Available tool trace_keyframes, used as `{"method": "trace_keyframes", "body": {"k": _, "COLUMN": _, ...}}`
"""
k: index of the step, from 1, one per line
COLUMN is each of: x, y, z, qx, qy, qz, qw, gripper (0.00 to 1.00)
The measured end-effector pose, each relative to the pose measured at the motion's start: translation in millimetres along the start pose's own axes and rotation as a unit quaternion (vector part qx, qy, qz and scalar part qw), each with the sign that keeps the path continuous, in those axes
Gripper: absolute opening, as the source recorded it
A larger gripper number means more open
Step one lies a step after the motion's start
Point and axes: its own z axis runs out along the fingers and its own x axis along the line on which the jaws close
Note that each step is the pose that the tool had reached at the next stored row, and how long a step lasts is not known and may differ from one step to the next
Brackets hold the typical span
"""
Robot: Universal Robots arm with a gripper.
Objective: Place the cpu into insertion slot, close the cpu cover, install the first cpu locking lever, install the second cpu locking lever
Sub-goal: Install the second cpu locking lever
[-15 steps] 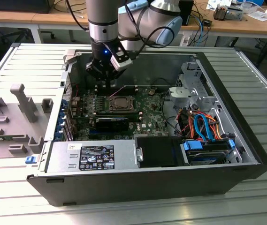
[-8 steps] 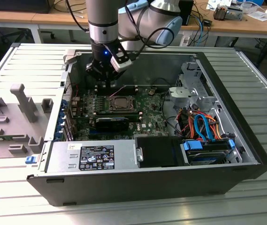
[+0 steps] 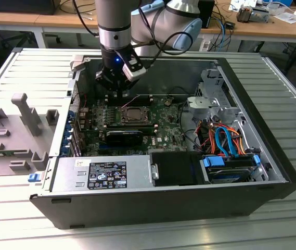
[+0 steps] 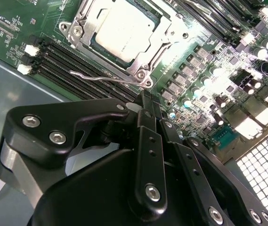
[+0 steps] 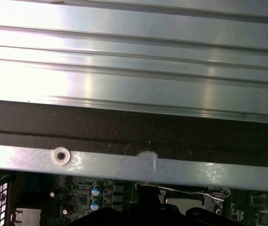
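Ribbed metal surface (image 3: pixel 12 73) carries the open computer case (image 3: pixel 137 203), with wooden desks (image 3: pixel 38 21) behind it. Inside the case lies the green board (image 3: pixel 163 127); on it the cpu (image 4: pixel 124 33) sits in the insertion slot (image 3: pixel 133 115), cpu cover (image 4: pixel 171 33) down. Above the slot's far edge hangs the gripper (image 3: pixel 117 96), clenched on nothing.
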Motion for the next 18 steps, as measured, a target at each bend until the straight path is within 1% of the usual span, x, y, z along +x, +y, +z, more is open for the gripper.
{"method": "trace_keyframes", "body": {"k": 8, "x": 0.1, "y": 0.1, "z": 2.4, "qx": -0.0001, "qy": -0.0001, "qz": 0.0, "qw": 1.0, "gripper": 0.11}}
{"method": "trace_keyframes", "body": {"k": 18, "x": 0.1, "y": 0.2, "z": 9.7, "qx": 0.0001, "qy": 0.0, "qz": 0.0, "qw": 1.0, "gripper": 0.11}}
